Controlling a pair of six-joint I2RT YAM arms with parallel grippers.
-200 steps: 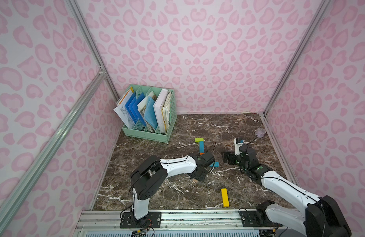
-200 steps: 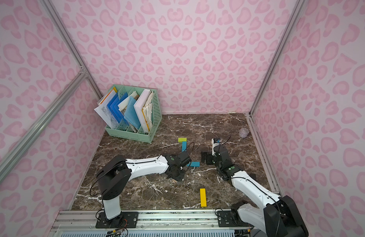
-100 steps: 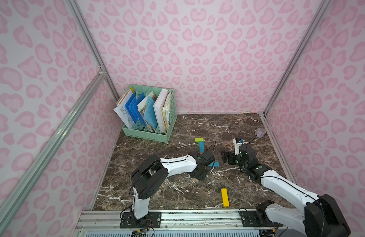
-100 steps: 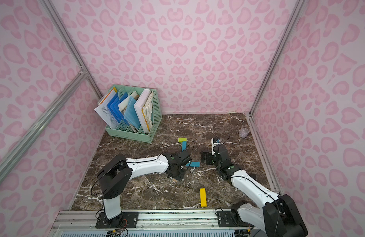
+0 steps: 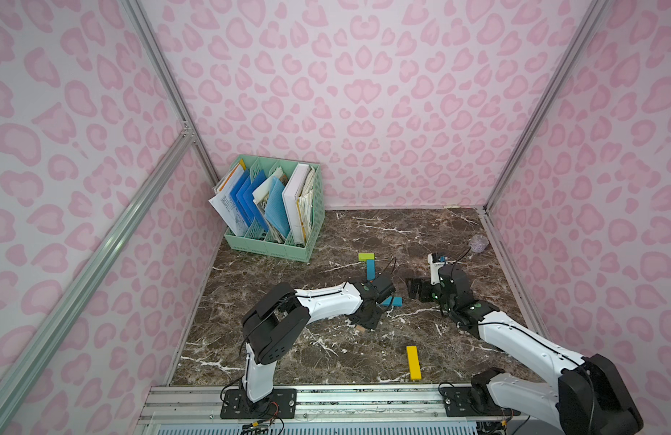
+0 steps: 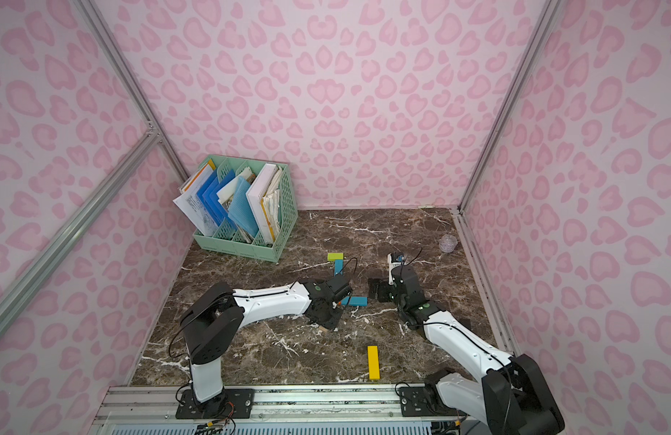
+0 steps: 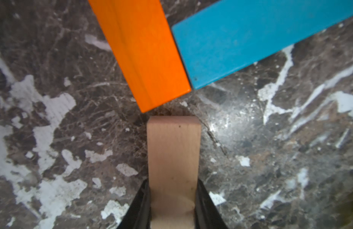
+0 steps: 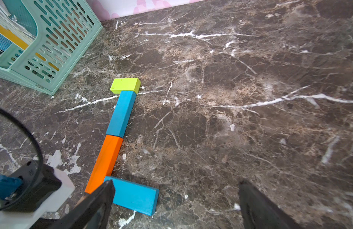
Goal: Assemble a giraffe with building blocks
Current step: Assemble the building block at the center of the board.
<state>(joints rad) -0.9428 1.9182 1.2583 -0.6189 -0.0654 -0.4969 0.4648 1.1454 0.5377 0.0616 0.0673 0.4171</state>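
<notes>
Left gripper [image 7: 172, 188]: clamped on the near end of the tan block [image 7: 173, 150], one finger on each long side.
Tan block: points far, low over the table; its far end sits just short of the near end of the orange block [image 7: 144, 53], with a thin gap between them. Whether it rests on the table, I cannot tell.
Right gripper [image 8: 176, 184]: jaws wide, nothing between them, high and just right of the blue body block [image 8: 135, 195].
Giraffe: partly built at mid-table. The lime block [image 8: 125, 85] lies across the far end of the blue neck block [image 8: 122, 114], touching. Neck and orange block meet end to end. The body block butts the orange block's near end and runs right.
Yellow block [image 5: 413, 362]: alone, flat, near the front edge, well apart from the rest.
Rack [image 5: 268, 246]: mint lattice, far left corner, holding blue folders and papers.
Writing: print on the rack's front white sheet is too small to read.
Table [image 5: 326, 233]: dark brown marble with white veins.
Far right: a small pale, see-through ball [image 5: 478, 243] by the wall.
Room: pink blotch-patterned walls [image 5: 364, 94] with aluminium posts at the corners.
</notes>
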